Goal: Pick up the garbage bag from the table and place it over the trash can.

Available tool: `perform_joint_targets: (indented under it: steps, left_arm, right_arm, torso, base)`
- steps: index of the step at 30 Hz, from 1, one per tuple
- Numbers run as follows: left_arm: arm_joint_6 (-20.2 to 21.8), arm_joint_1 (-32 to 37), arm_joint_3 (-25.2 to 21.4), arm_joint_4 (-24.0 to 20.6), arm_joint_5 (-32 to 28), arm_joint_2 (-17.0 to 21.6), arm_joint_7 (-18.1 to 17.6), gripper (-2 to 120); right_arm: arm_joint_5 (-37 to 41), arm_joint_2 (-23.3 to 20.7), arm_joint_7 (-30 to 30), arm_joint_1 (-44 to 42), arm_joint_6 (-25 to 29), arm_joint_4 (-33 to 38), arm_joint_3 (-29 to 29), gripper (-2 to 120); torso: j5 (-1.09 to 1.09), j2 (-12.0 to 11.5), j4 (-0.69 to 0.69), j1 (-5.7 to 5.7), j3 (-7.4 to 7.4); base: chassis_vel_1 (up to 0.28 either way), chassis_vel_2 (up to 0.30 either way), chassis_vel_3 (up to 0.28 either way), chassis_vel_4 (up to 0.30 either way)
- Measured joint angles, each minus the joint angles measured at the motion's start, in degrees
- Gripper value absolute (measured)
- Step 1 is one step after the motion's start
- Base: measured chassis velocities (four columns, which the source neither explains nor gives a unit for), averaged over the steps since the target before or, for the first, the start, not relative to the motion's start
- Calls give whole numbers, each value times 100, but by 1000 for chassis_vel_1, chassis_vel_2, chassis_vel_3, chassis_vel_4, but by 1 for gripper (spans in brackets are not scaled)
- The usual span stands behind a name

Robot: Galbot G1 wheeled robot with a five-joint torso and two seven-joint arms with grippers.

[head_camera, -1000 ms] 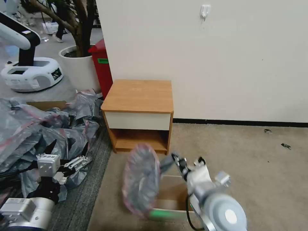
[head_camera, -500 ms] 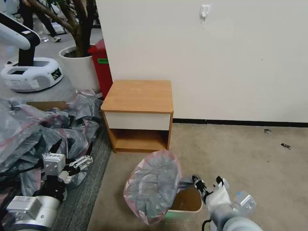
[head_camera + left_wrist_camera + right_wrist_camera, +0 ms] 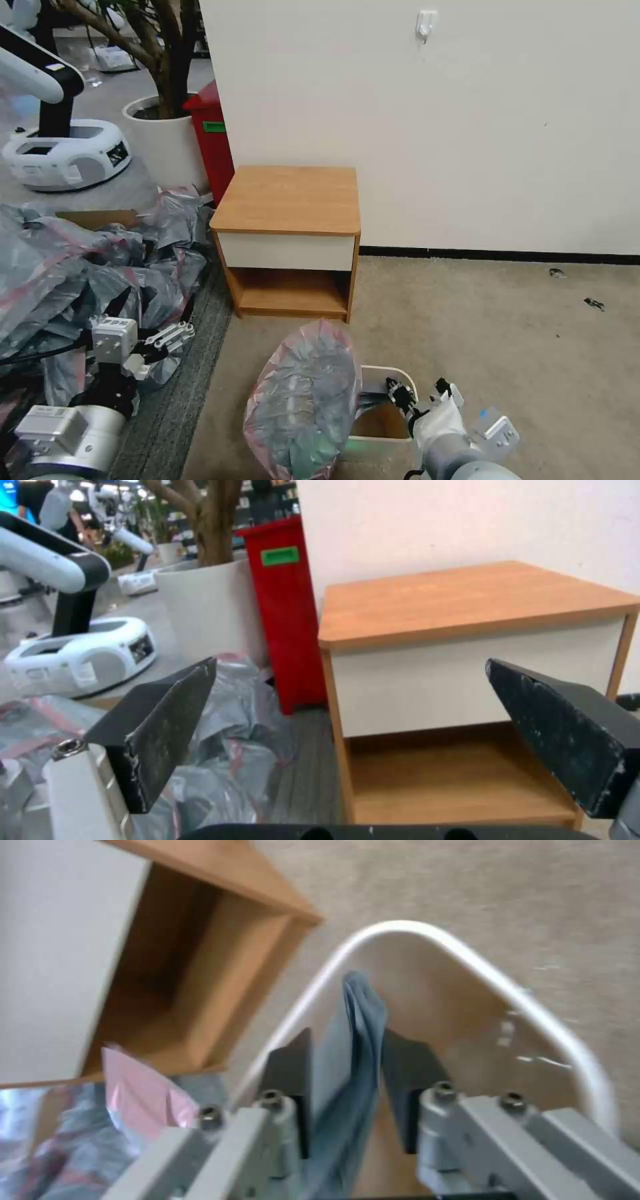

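Right gripper [image 3: 399, 393] is low over the open mouth of the trash can [image 3: 400, 377], which stands on the carpet in front of the counter [image 3: 288, 198]. In the right wrist view the gripper [image 3: 347, 1060] has its two dark fingers [image 3: 408, 1067] opening around a bunched fold of the garbage bag [image 3: 353, 1040], with the film still between them just inside the white rim of the trash can [image 3: 533, 1010].

The bulk of the garbage bag [image 3: 303, 400] is a ballooned grey, pink-edged mass hanging over the can's left side, covering that side of the rim and reaching toward the floor. The can's far and right rim is bare, and its beige interior is visible.

Left gripper [image 3: 163, 335] is held low at the robot's left, above the heap of grey-pink bags [image 3: 73, 267] on the floor. In the left wrist view its gripper [image 3: 347, 730] is spread wide with nothing between the fingers, facing the counter [image 3: 467, 595] and the red bin [image 3: 283, 605].

The counter top carries no item.
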Motion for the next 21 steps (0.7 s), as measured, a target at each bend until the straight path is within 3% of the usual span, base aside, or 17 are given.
perform_joint_targets:
  steps: [6, 12, 14, 15, 18, 19, 21]
  left_arm:
    - [25, -42, 58, 0, -9, -29, 67, 100]
    - [105, -31, 111, 0, -11, 24, 181, 100]
    - [238, -28, 183, 0, -20, 116, 242, 100]
    - [238, -28, 183, 0, -20, 116, 242, 100]
    - [689, -24, 419, 0, -79, 466, 333, 100]
    - [689, -24, 419, 0, -79, 466, 333, 100]
    - [890, -129, 744, 0, -124, 708, 335, 100]
  right_arm:
    - [-269, -72, 787, 34, 272, 174, -195, 51]
    - [-713, -92, 518, 36, 242, 360, 10, 70]
    - [-1079, -38, -188, 16, 25, 367, 322, 80]
    - [-1079, -38, -188, 16, 25, 367, 322, 80]
    - [-2221, -112, -1782, 102, 91, 110, 754, 96]
    - [-2221, -112, -1782, 102, 91, 110, 754, 96]
    - [-2684, -269, -3024, 110, 250, -307, 1114, 100]
  torso:
    - [0, 0, 0, 0, 0]
    - [1, 0, 0, 0, 0]
    - [0, 0, 0, 0, 0]
    - [0, 0, 0, 0, 0]
    - [1, 0, 0, 0, 0]
    - [1, 0, 0, 0, 0]
    - [1, 0, 0, 0, 1]
  base:
    - [0, 0, 0, 0]
    - [0, 0, 0, 0]
    - [0, 0, 0, 0]
    - [0, 0, 0, 0]
    - [0, 0, 0, 0]
    - [0, 0, 0, 0]
    - [0, 0, 0, 0]
